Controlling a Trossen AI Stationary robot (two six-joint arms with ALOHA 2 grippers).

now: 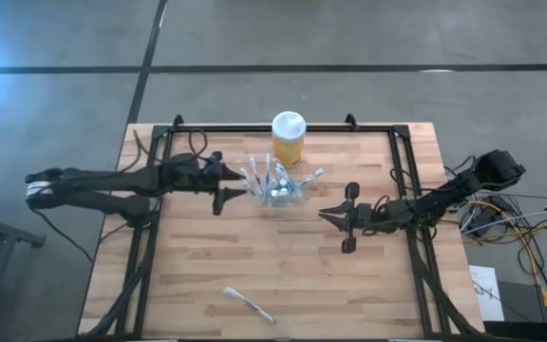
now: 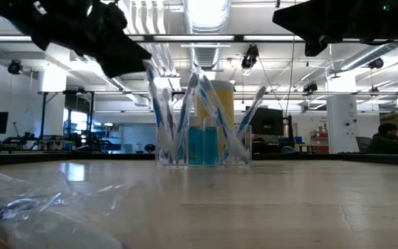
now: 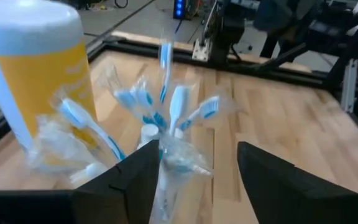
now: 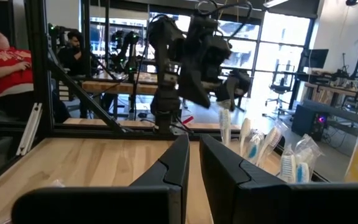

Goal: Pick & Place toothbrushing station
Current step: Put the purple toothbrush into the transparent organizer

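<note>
The see-through holder point(image 1: 278, 188) stands at the table's middle, toward the far edge, holding several wrapped blue-and-white toothbrushes and small white-capped tubes point(image 2: 202, 142). My left gripper point(image 1: 240, 187) is open at the holder's left side, up at the height of the brush heads point(image 3: 197, 171). One wrapped toothbrush point(image 3: 173, 158) stands upright between its fingers, close to one of them. My right gripper point(image 1: 326, 215) hangs to the right of the holder and nearer the front. It is shut and empty point(image 4: 194, 168). My left gripper comes at the holder level from the table's left. The upright toothbrush's clear wrapper point(image 3: 166, 165) lies close against one finger point(image 3: 138, 171). I cannot tell whether that finger touches it. The other finger stands apart from it.
A tall yellow jar point(image 1: 288, 139) with a white lid stands just behind the holder. A wrapped toothbrush point(image 1: 250, 304) lies loose near the table's front edge. A black frame point(image 1: 283, 127) runs along the table's far edge and sides. People sit in the room beyond the table point(image 4: 5, 62).
</note>
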